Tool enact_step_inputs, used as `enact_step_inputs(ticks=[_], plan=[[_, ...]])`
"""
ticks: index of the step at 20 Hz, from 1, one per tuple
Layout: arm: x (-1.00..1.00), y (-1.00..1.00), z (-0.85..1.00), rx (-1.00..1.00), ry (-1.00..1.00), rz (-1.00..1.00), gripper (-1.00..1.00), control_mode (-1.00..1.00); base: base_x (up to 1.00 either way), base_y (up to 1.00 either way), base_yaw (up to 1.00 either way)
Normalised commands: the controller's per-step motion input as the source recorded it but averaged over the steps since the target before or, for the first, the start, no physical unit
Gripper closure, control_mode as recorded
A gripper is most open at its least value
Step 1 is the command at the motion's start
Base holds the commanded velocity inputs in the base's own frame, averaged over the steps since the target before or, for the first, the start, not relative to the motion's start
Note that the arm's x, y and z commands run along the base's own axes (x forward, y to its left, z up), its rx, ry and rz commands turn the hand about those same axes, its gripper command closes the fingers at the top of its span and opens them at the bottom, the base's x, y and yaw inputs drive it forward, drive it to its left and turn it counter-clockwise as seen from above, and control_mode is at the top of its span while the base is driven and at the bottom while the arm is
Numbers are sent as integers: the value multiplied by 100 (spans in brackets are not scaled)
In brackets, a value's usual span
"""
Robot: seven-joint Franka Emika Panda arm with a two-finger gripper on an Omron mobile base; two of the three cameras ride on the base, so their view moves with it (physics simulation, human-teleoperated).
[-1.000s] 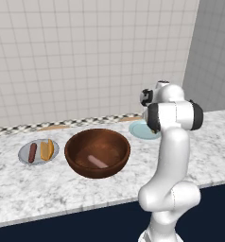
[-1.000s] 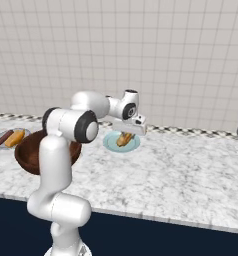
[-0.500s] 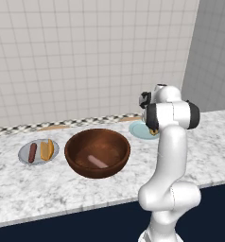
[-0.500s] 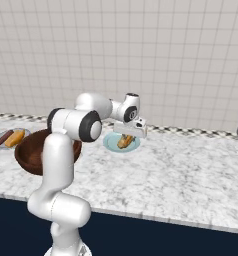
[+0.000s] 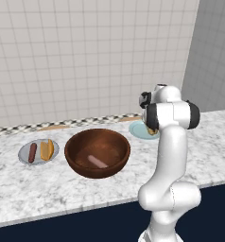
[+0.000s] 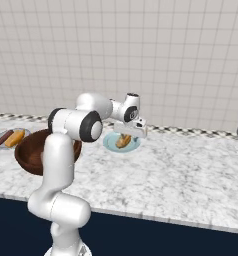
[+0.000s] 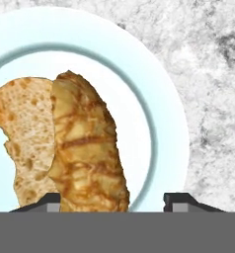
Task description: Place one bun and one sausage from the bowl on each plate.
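Fingers (image 7: 40,202) of mine stand apart, gripping nothing; bun (image 7: 87,148) lies between them at lower left of frame, on the blue-green plate (image 7: 164,118).

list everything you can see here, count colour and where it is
bowl: 1, dark reddish-brown, middle of the counter between the two plates
sausage in bowl: 1, pinkish, lying on the bowl's bottom
grey plate: 1, grey, left of the bowl
sausage on grey plate: 1, dark red, left half of that plate
bun on grey plate: 1, orange-tan, beside that sausage
blue-green plate: 1, pale blue-green, right of the bowl, under the hand
bun on blue-green plate: 1, browned tan, lying on the plate
counter: 1, grey-white marble, along the tiled wall
arm: 1, white with dark joints
gripper: 1, dark tips, open over the blue-green plate
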Motion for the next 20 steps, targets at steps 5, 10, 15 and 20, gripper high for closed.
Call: enact_step_inputs(ticks=[5, 10, 15, 20], plan=[[-7, 0, 11, 0, 0, 0, -100, -100, 0, 0, 0], [-1, -15, 0, 0, -20, 2, -100, -100, 0, 0, 0], [-7, -5, -14, 1, -46, 7, -100, -100, 0, 0, 0], [-3, 0, -48, 0, -28, 3, -100, -100, 0, 0, 0]])
